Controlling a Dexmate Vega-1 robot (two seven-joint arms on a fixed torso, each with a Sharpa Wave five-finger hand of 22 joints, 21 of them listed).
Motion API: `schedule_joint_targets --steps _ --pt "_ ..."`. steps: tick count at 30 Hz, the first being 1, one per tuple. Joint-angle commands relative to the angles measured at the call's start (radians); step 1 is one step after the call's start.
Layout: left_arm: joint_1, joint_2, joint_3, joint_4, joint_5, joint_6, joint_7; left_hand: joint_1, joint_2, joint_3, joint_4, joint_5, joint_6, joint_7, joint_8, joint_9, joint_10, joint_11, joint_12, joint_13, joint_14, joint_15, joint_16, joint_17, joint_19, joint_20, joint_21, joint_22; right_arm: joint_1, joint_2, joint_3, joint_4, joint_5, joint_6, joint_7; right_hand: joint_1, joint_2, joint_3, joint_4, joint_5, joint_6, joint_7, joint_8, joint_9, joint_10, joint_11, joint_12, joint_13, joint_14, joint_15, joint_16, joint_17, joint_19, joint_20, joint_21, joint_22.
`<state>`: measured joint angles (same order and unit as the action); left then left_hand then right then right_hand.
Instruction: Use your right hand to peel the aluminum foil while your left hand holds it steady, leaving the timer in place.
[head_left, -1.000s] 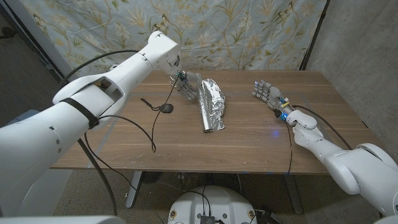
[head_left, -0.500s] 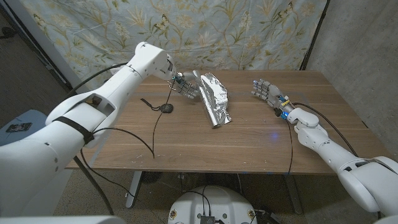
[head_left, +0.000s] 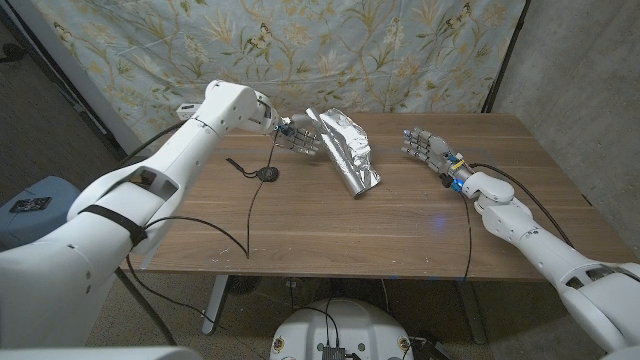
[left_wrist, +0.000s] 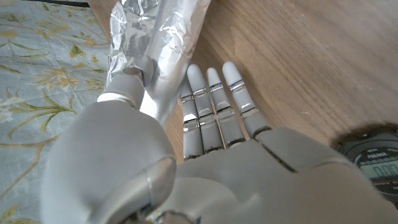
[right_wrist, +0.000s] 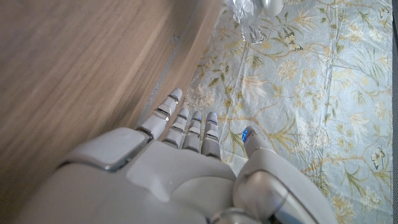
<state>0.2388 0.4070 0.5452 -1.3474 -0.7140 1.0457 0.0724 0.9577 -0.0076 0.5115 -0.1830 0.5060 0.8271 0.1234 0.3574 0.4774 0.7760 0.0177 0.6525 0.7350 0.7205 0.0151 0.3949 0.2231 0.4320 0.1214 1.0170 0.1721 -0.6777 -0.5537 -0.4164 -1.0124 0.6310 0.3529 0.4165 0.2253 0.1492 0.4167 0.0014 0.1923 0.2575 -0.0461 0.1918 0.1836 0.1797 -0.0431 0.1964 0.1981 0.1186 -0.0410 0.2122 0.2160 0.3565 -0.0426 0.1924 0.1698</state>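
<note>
While the left hand (head_left: 298, 139) pinches the far end of the aluminum foil (head_left: 347, 152) between thumb and fingers (seen closest in the left wrist view), the bundle is being turned and lifted at upper centre of the table (head_left: 400, 235). The right hand (head_left: 424, 148), fingers spread and holding nothing, is kept apart at centre right, presumably ready to peel. The timer (head_left: 268, 175) is left lying left of the foil. No containers are seen.

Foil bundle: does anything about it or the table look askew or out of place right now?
The crumpled aluminum foil lies slanted across the table, its far end pinched by the left hand and apparently raised off the wood. The right hand waits apart, holding nothing. The timer sits undisturbed, its cord trailing. Nothing is spilled or visibly damaged.
</note>
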Motion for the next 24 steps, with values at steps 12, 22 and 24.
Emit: schedule_joint_targets --steps 12,22,24 --pt "0.073 -0.014 -0.079 0.056 -0.158 -0.144 -0.003 -0.024 0.030 0.038 0.049 -0.007 0.074 -0.036 0.083 0.034 0.055 -0.034 0.006 0.005 0.024 -0.010 0.001 0.011 0.001 -0.010 -0.008 0.003 -0.064 -0.084 -0.010 -0.177 -0.007 -0.093 -0.054 -0.005 0.003 0.011 -0.001 -0.002 0.007 0.000 0.006 0.006 0.005 -0.007 0.002 0.004 0.009 -0.005 0.008 0.004 0.008 0.001 0.003 0.002" --pt "0.106 -0.025 -0.124 0.101 -0.232 -0.197 -0.011 -0.039 0.031 0.034 0.053 -0.009 0.083 -0.034 0.101 0.044 0.065 -0.039 0.018 0.021 0.037 -0.013 -0.002 0.013 0.005 -0.011 -0.013 0.003 -0.093 -0.127 -0.017 -0.283 -0.006 -0.165 -0.071 -0.006 0.004 0.011 -0.001 -0.002 0.008 0.000 0.006 0.006 0.004 -0.004 0.002 0.004 0.010 -0.002 0.009 0.004 0.009 0.005 0.004 0.002" --pt "0.108 -0.026 -0.125 0.111 -0.240 -0.208 -0.021 -0.041 0.033 0.033 0.053 -0.009 0.085 -0.036 0.105 0.047 0.065 -0.039 0.021 0.026 0.043 -0.014 -0.002 0.014 0.007 -0.011 -0.014 0.003 -0.097 -0.137 -0.020 -0.303 -0.009 -0.179 -0.074 -0.006 0.004 0.011 -0.001 -0.002 0.008 0.000 0.006 0.006 0.005 -0.003 0.002 0.004 0.010 -0.002 0.009 0.004 0.010 0.005 0.004 0.002"
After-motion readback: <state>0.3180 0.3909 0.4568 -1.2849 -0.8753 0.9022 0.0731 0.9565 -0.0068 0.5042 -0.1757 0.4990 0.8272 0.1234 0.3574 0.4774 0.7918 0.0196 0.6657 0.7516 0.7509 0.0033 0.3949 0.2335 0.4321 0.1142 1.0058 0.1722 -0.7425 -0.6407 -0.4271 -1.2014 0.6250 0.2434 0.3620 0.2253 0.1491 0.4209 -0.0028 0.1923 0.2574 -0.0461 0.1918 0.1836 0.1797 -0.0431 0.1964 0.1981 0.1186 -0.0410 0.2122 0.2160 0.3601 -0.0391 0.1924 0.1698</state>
